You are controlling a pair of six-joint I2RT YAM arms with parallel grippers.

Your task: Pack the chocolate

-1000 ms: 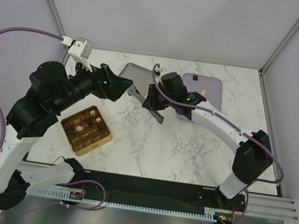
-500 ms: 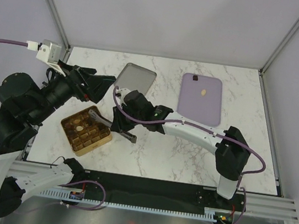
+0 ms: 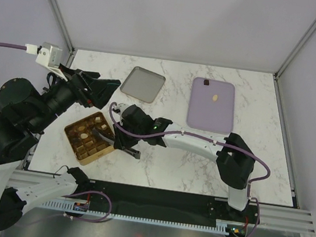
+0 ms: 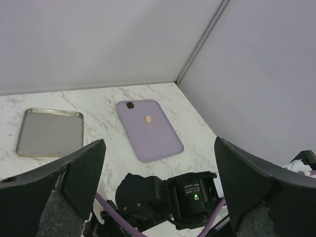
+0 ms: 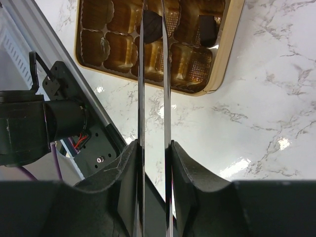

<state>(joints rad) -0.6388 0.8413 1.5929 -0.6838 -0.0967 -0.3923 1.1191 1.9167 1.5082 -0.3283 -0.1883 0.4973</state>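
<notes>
While the left hand [image 3: 104, 89] hangs raised above the far-left part of the bench [image 3: 164, 160], its fingers spread wide with nothing between them, the right arm stretches across to the gold box [image 3: 103, 153] near the left front edge. The right hand [image 3: 107, 138] is over that box, its two long thin fingers drawn close together and pinching a dark chocolate piece [image 5: 151, 24] at their tips. In the right wrist view that piece sits over one of the brown compartments, though I cannot tell whether it touches the compartment floor. Other compartments hold chocolate: a second dark piece [image 5: 207, 29] lies in a cell just beside the fingers, and a cream-white piece [image 3: 87, 135] shows in the overhead view. Well apart, toward the far right, a flat lilac tray [image 3: 220, 118] carries two pieces, a small dark piece [image 3: 207, 82] near its far edge and a cream piece [image 3: 214, 97] just nearer than that. A silver tray [image 3: 142, 84] lies flat at the far side, between the left hand and the lilac tray.
</notes>
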